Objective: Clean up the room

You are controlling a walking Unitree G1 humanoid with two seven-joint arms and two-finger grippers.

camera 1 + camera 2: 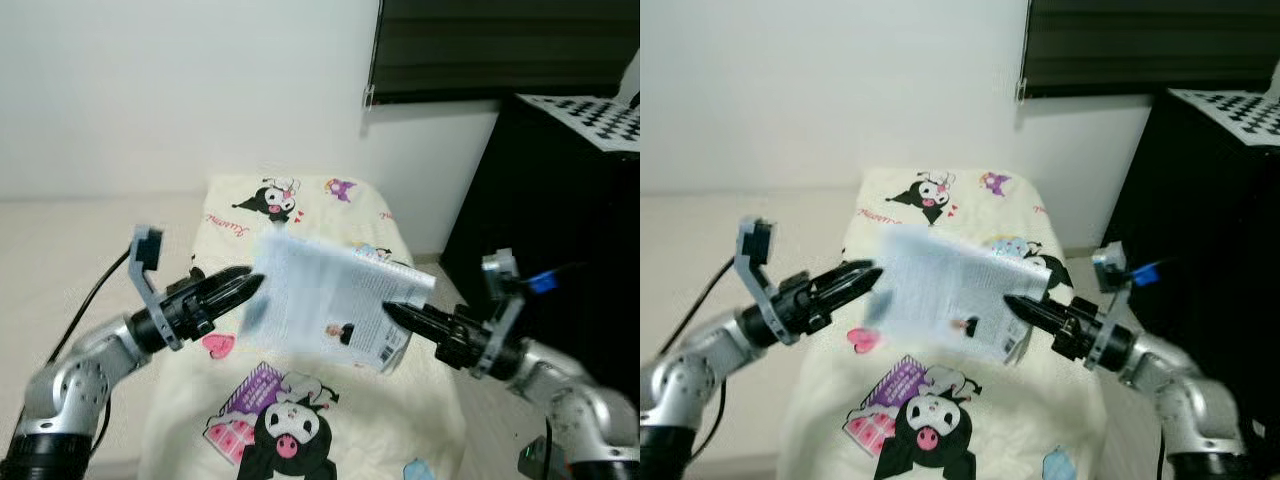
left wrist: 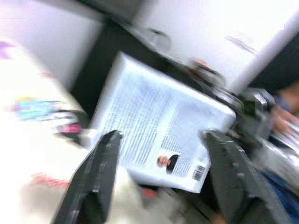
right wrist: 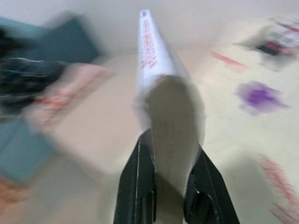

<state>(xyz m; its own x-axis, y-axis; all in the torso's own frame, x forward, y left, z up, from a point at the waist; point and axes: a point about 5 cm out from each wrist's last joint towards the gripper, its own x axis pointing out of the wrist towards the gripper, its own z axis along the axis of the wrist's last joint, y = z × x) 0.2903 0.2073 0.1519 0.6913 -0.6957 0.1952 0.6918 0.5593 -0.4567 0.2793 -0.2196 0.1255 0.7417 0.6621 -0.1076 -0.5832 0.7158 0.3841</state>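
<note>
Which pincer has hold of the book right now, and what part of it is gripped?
The right pincer clamps the book by its lower edge, one finger on each cover. The left pincer is open at the opposite edge, not gripping.

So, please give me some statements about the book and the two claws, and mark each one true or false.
1. The right claw is shut on the book. True.
2. The book lies flat on the blanket. False: it is held in the air above it.
3. The left claw is open. True.
4. The blanket is plain white. False: it is cream with cartoon prints.
5. The back cover shows a barcode. True.
</note>
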